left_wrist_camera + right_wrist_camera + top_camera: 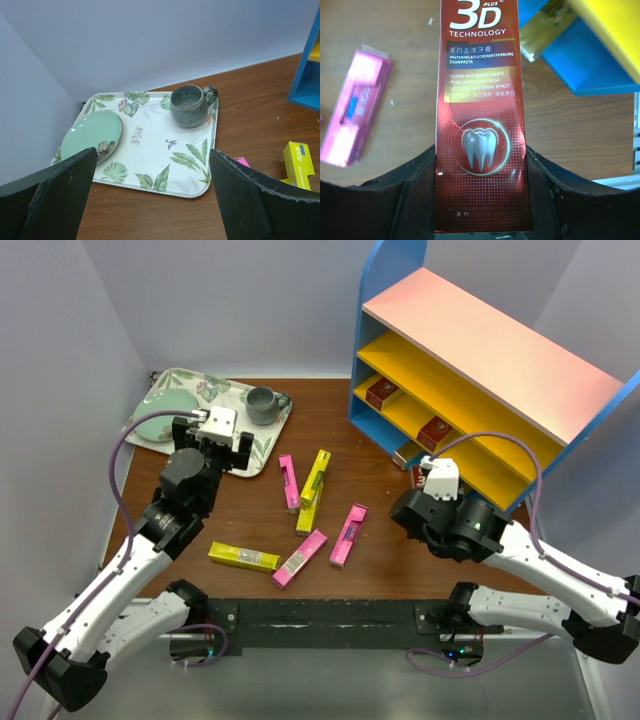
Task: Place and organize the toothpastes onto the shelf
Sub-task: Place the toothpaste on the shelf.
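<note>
Brown wooden table (385, 570), pale lilac walls (250, 300). Six loose cartons (348, 535), pink and yellow, lie mid-table. Left gripper (152, 170) spread wide, empty. Right gripper (428, 480) clamps dark red carton (479, 100).

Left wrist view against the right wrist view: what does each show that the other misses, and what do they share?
Only left wrist: the floral tray with a green plate and grey mug, a yellow carton, and the open, empty left gripper. Only right wrist: the right gripper shut on a dark red carton. Both: the brown table, a blue panel of the shelf, and a pink carton, perhaps not the same one.
</note>
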Tool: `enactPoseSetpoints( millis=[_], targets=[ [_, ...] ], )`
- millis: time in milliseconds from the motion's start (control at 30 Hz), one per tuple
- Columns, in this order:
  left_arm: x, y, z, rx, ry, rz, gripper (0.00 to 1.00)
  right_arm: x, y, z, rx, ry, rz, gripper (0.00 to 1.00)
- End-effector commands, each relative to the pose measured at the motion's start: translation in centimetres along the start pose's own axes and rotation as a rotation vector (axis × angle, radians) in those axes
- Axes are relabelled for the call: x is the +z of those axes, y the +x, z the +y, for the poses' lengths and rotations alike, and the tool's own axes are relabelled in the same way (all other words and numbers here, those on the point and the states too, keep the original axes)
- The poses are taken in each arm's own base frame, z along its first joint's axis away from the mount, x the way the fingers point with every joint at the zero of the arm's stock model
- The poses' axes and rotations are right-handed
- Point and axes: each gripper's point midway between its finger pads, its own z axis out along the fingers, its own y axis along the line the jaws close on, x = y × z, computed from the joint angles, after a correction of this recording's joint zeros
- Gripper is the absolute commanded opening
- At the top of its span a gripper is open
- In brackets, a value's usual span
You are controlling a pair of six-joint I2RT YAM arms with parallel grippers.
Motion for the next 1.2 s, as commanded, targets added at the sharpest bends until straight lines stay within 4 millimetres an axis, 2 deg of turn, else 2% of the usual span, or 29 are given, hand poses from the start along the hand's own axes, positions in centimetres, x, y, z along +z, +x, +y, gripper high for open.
enactPoseSetpoints(
  millis=[0,233,333,467,767,1033,1167],
  targets=[
    [-0.6,-2.0,1.7,-0.078,-0.068,-0.085,1.0,-1.8,-4.0,-3.0,0.197,0.078,-0.164,0.0],
    [-0.5,-2.0,1.6,-0.075,-0.063,-0.083,1.0,-3.0,-4.8,-5.5,0.227,0.131,-0.202,0.0],
    [-0.5,-1.9,1.6,-0.075,-0.059,-0.083,1.0,-3.0,-4.7,-6.6,0.228,0.186,-0.213,0.0],
    [-0.5,-1.9,1.4,-0.072,-0.047,-0.084,1.0,-2.3,-5.2,-6.9,0.226,0.237,-0.23,0.0],
    [-0.4,-1.7,1.2,-0.065,-0.036,-0.083,1.0,1.6,-6.3,-6.4,0.225,0.329,-0.191,0.0],
    [-0.2,-1.4,0.8,-0.06,-0.025,-0.073,1.0,4.3,-7.1,-9.1,0.286,0.448,-0.221,0.0],
    [-0.1,-1.2,0.7,-0.058,-0.022,-0.068,1.0,5.9,-7.8,-9.9,0.318,0.481,-0.236,0.01]
  ],
)
